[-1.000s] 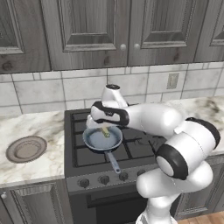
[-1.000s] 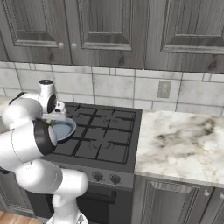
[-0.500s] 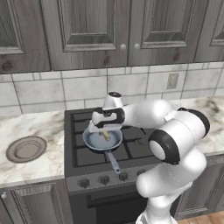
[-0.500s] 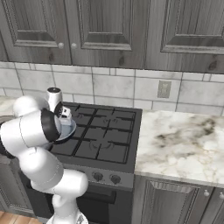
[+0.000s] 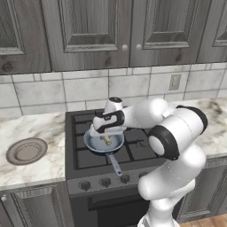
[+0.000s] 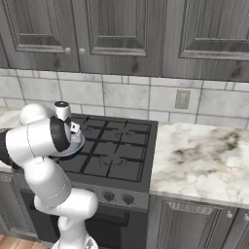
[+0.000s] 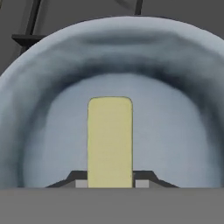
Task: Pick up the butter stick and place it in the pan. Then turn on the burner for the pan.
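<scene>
Pale-yellow butter stick (image 7: 110,140) hung roughly level between the two dark fingertips (image 7: 78,178), gripper (image 5: 105,136) clamped on it, directly over the grey-blue pan (image 7: 39,87). Whether its underside touched the pan floor could not be told. Best handling, by my judgement: lower until the stick nearly rests on the pan floor, then part the jaws and lift straight up, so it does not skid toward the rim. Pan sat on the stove's front-left burner (image 5: 93,156), handle (image 5: 115,165) pointing at the front knobs (image 5: 105,181); nothing else lay in it. Brown plate (image 5: 26,150) on the marble counter was bare.
</scene>
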{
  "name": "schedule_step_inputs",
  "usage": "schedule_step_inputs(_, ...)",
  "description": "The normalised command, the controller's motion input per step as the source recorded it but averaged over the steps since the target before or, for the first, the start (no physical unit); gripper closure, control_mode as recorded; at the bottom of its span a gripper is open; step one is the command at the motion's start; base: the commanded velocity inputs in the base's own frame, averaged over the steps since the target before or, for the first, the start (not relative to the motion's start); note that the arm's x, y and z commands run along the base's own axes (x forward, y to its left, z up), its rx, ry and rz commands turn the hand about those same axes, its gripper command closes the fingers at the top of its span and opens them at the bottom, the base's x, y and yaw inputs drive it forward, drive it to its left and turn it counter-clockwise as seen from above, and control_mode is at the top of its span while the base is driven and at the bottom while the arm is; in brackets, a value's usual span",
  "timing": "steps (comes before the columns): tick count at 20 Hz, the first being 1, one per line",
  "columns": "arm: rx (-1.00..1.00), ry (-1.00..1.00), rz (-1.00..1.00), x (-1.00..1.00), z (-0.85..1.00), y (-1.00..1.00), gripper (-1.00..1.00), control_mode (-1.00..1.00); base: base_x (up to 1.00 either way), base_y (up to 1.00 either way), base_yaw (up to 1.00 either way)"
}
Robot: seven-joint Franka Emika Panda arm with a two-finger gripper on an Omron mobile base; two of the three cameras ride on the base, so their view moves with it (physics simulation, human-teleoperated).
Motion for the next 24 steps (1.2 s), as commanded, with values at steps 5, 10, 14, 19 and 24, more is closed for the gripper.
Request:
schedule_step_inputs(5,0.00,0.00,-0.02,0.07,-0.09,0.03,-1.00,-1.00,0.00,0.00,0.00)
schedule_step_inputs(10,0.00,0.00,0.00,0.01,0.00,0.00,-1.00,-1.00,0.00,0.00,0.00)
schedule_step_inputs(14,0.00,0.00,0.00,-0.01,0.04,0.00,-1.00,-1.00,0.00,0.00,0.00)
schedule_step_inputs(19,0.00,-0.10,-0.03,-0.21,0.28,0.09,-1.00,-1.00,0.00,0.00,0.00)
schedule_step_inputs(24,0.00,-0.14,-0.05,-0.32,0.40,0.15,-1.00,-1.00,0.00,0.00,0.00)
